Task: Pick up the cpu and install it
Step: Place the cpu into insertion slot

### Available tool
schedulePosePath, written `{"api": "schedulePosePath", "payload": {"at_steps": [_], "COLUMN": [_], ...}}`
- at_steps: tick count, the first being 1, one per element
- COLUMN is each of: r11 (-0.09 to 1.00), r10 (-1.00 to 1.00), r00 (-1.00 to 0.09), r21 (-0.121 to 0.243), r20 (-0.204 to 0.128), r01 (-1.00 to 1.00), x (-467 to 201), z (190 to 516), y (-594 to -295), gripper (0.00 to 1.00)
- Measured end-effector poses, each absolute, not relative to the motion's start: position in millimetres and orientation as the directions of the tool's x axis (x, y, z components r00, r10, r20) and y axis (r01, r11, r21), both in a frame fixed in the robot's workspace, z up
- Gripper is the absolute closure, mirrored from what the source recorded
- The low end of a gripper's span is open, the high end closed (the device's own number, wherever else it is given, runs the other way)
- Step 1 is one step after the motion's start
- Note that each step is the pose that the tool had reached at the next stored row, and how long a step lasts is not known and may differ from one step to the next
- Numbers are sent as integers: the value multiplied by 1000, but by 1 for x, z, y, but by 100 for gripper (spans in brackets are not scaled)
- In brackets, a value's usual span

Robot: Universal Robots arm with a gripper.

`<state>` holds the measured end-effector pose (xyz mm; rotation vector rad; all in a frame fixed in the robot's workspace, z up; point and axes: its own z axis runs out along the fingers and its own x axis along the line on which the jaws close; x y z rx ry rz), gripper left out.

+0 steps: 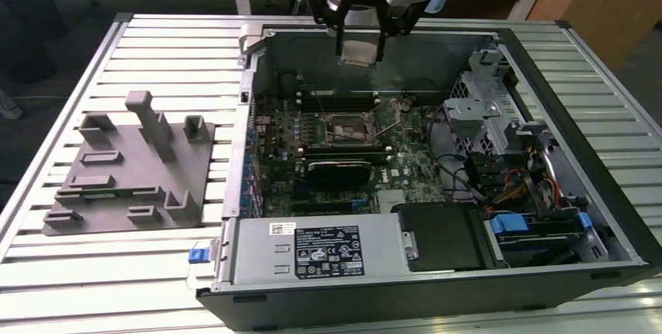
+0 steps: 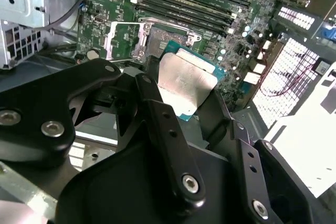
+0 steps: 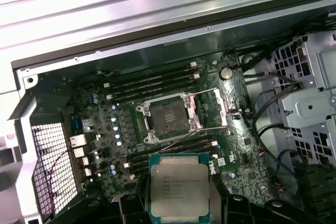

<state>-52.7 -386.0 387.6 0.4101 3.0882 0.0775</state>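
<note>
The tool (image 1: 361,38) is clamped on the cpu (image 1: 359,51), which sits between its fingers, raised above the far end of the open computer case (image 1: 610,218), apart from the socket (image 3: 168,116).

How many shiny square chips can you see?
1. The cpu is held in the gripper, up above the open computer case and its motherboard. The socket is empty. More could be hidden under other parts.

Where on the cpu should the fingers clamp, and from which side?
By two opposite thin edges, coming from above its flat silvery top: the cpu is a thin square plate. The gripper holds it that way now.
</note>
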Motion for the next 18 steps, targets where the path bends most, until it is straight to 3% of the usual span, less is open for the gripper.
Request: {"api": "schedulePosePath", "payload": {"at_steps": [18], "r11": [921], "r10": [388], "r00": [-921], "r21": [52], "r20": [-19], "r01": [387], "x": [-53], "z": [387], "y": [-386], "gripper": [46]}}
